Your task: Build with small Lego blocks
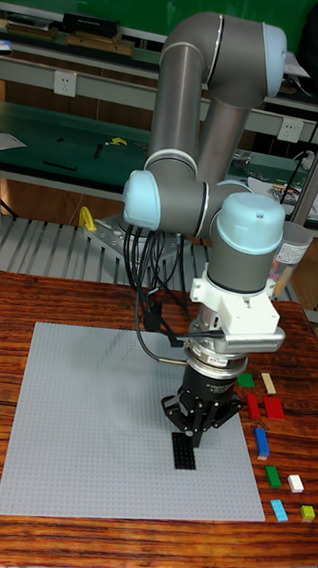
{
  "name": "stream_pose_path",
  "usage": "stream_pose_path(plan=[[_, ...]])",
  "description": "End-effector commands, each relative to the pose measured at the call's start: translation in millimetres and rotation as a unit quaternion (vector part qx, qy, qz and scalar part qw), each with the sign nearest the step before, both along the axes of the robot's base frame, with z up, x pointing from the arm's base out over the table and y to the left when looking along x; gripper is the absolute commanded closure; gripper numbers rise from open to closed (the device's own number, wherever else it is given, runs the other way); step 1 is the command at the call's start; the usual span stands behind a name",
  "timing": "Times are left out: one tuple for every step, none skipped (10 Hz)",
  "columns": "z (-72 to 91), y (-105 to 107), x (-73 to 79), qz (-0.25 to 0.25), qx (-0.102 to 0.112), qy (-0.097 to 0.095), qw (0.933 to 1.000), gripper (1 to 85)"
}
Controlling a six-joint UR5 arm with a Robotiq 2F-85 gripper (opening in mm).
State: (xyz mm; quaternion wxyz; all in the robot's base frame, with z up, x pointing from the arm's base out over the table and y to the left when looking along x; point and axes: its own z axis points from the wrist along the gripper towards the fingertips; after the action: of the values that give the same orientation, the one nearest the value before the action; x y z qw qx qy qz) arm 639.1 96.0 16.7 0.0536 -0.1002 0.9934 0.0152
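A large grey baseplate point(88, 419) lies on the wooden table. Near its right edge a black brick point(183, 453) rests lengthwise on the plate. My gripper point(193, 434) points down at the brick's far end, and its dark fingers taper together onto that end. Black against black hides the exact contact. Loose small bricks lie on the wood right of the plate: a green one point(246, 380), a tan one point(269, 384), two red ones point(274, 408), a blue one point(261, 442), and further small ones towards the front.
The arm's grey body point(214, 210) and its cables point(145, 295) hang over the plate's back right. A green brick point(273, 476), a white brick point(295, 483), a light blue brick point(280, 510) and a lime brick point(308, 513) lie near the table's front right.
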Motion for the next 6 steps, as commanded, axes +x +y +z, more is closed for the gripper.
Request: stream_pose_path(plan=[[1.5,-3.3,-0.8,0.0,-0.001,-0.002,1.0,84.3],[1.8,-7.9,-7.7,0.004,-0.001,-0.001,1.0,84.3],[0.1,-12.0,-14.0,0.006,0.001,-0.002,1.0,84.3],[-0.9,-15.0,-20.1,0.008,0.003,-0.003,1.0,84.3],[-0.4,-18.9,-25.9,0.008,0.0,-0.005,1.0,84.3],[-0.2,-19.5,-29.3,0.011,0.002,-0.01,0.9999,84.3]])
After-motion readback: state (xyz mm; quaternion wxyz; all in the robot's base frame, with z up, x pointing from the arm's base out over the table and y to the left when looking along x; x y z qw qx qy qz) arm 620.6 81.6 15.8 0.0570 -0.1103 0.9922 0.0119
